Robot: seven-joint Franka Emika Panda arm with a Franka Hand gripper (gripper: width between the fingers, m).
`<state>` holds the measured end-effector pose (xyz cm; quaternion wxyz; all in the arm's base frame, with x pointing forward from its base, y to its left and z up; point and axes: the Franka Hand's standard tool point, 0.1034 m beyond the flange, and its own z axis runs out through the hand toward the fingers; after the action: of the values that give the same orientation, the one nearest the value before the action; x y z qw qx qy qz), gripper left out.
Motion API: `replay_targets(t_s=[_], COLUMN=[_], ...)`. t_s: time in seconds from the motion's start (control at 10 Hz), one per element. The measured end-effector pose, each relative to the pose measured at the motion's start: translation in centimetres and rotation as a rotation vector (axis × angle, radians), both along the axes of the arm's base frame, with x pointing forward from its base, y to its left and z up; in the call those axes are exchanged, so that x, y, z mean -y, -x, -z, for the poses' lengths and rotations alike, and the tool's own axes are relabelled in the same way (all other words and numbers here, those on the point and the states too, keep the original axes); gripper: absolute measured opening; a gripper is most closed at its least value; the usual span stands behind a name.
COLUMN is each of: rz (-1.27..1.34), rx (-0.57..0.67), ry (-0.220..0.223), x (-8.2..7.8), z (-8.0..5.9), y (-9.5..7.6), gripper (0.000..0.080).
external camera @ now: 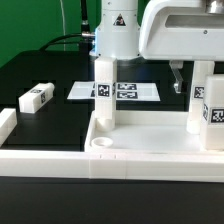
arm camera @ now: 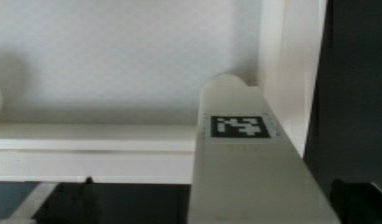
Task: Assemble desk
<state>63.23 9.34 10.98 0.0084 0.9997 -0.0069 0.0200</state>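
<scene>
Well off from the gripper (external camera: 180,82), toward the exterior view's left, a loose leg (external camera: 35,97) lies on the black table (external camera: 60,125). Nearer, a standing leg (external camera: 105,92) rises from the desk top (external camera: 130,152). Right at the gripper, whose jaws stand wide and hold nothing, is the second upright leg (external camera: 206,105). Closing squarely on its flat faces, centred, then turning without tilt, would likely seat it best.

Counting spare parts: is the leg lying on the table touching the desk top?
Apart. The exterior view shows bare black table between the lying leg and the desk top.
</scene>
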Motion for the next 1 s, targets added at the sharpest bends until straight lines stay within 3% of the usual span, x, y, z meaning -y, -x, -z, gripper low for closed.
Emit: replay_targets(t_s=[0.1,0.2,0.3,0.4,0.5,1.0], rz=[0.014,0.020,0.036,0.041,0.086,0.465], rx=[0.000,0.000,0.000,0.000,0.000,0.005], ry=[-0.001,-0.001,-0.001,-0.003,-0.004,-0.027], x=[0.00,0.05,0.05,0.01,0.05,-0.04], z=[0.00,0.01,0.01,0.01,0.08,0.02], y=[0.00,0.00,0.00,0.01,0.05,0.04], gripper=[0.0649,0.0557,0.0373,0.0373,0.0290,0.0290])
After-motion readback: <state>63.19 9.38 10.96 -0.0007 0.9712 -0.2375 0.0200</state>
